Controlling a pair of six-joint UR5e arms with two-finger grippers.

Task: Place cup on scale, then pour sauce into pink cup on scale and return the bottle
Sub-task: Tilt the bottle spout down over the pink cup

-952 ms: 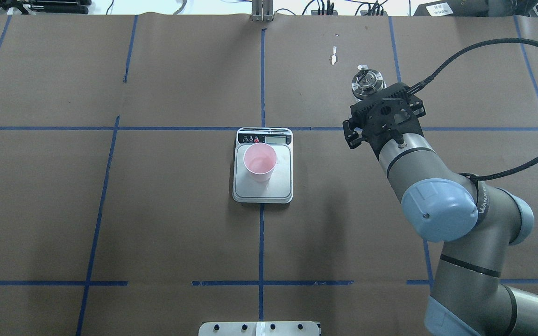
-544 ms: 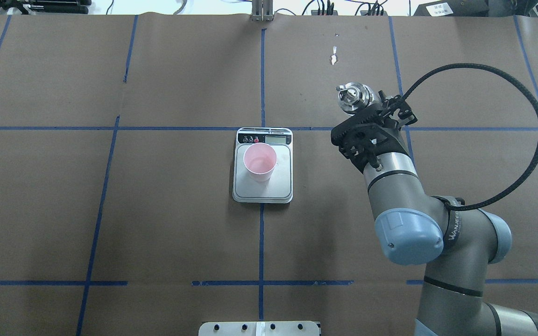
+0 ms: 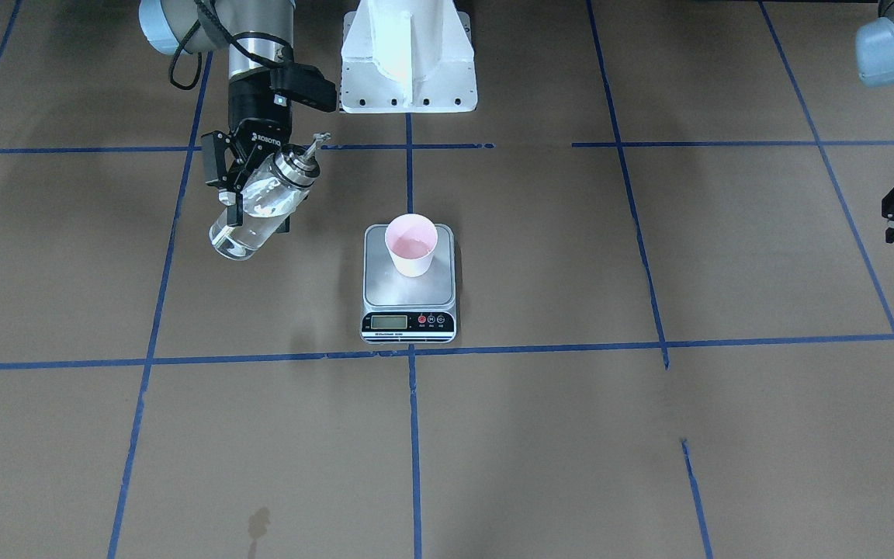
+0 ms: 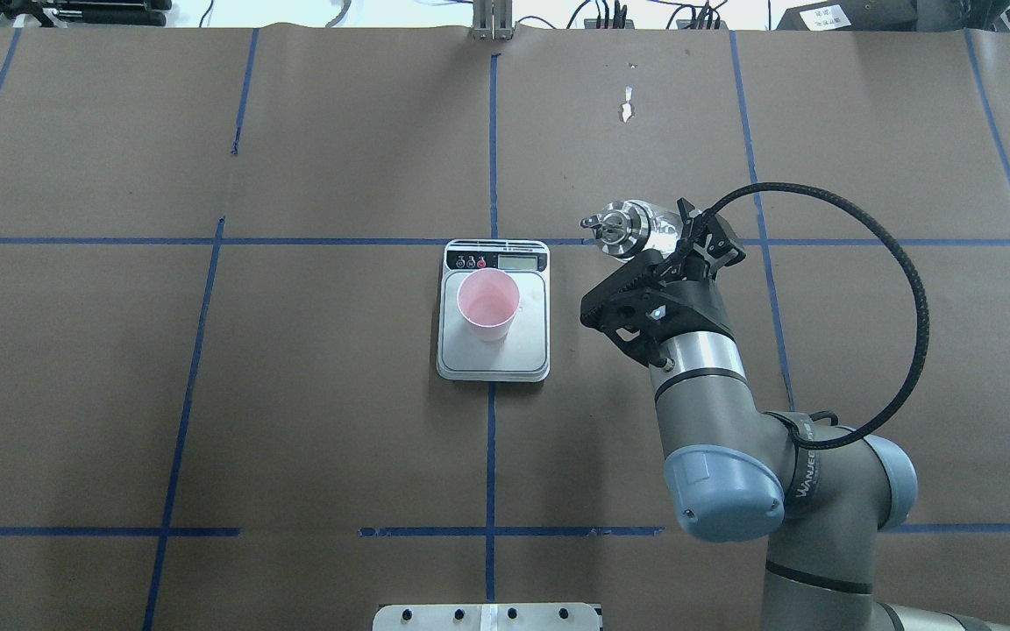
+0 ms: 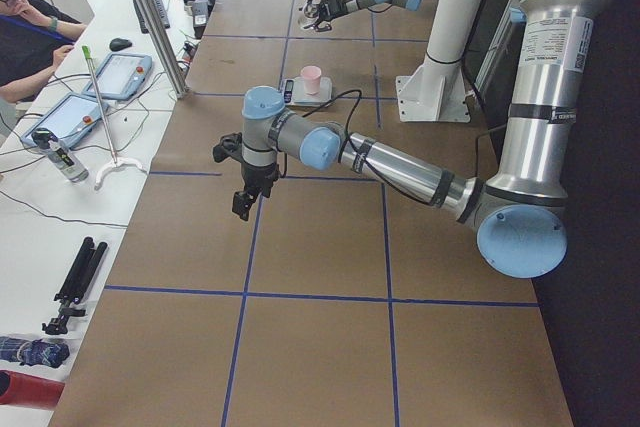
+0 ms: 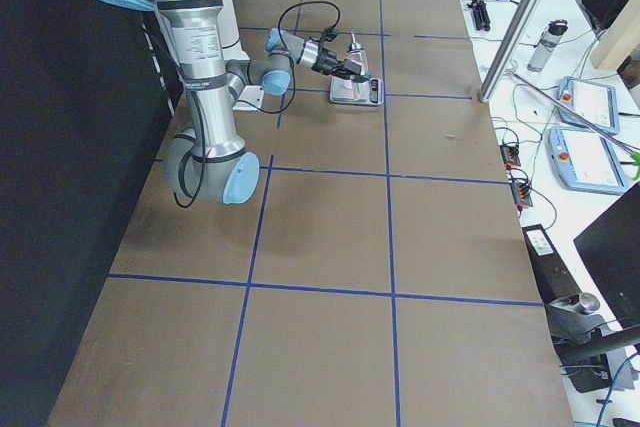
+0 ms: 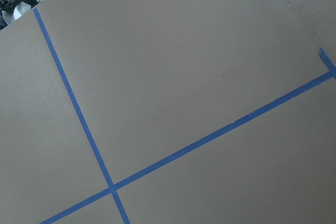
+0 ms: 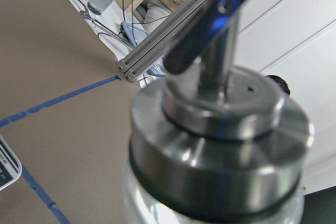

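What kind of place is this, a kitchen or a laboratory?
Probably a robotics lab: a robot arm works over a table with a tape grid, and an operator sits beside tablets.

Lettering legible at my station: "ROBOTIQ", white capitals, on the black body of my right gripper (image 3: 253,208), just above the bottle (image 3: 241,233) it clasps; "WANJEE", white capitals running along the black band (image 4: 807,473) round my right arm, the letters after these lost round the curve; the LCD display (image 3: 389,321) in the black front strip of the scale (image 3: 408,293), lit but too small for its digits to be read; printed white labels on the upright link of my left arm (image 5: 553,42) and of my right arm (image 6: 205,47), both too small to read.
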